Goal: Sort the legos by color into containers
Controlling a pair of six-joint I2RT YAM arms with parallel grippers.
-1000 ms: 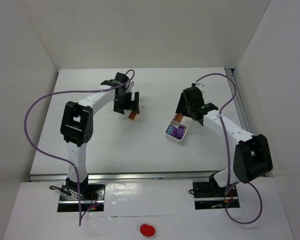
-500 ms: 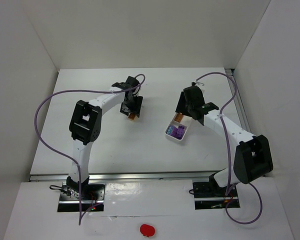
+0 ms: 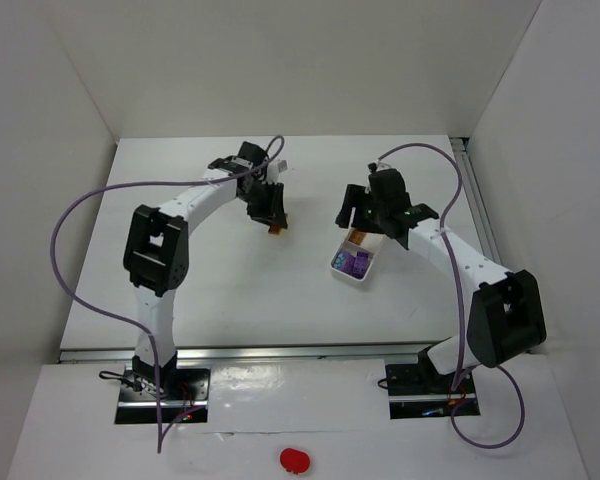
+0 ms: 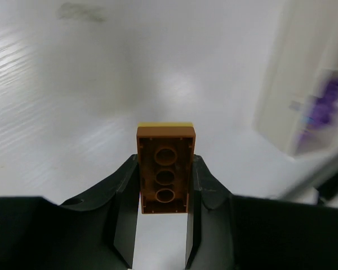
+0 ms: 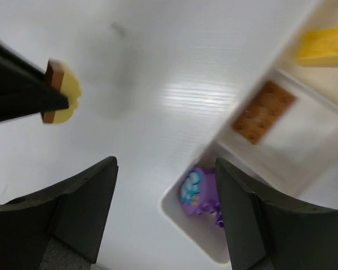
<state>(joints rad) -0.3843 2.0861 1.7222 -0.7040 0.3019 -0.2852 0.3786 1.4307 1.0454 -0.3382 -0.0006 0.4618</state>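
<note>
Orange brick clamped in L pincer; R wrist cam shows yellow piece on its back; R pincer spread.

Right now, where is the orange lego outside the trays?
The orange lego is pinched in the left gripper, left of the white tray in the top view.

We see bright, even overhead light on the white table, with shadows faint and soft. Glare streaks its surface in both wrist views. In the left wrist view the orange brick is sharp and the tray blurred; the right wrist view is smeared throughout.
</note>
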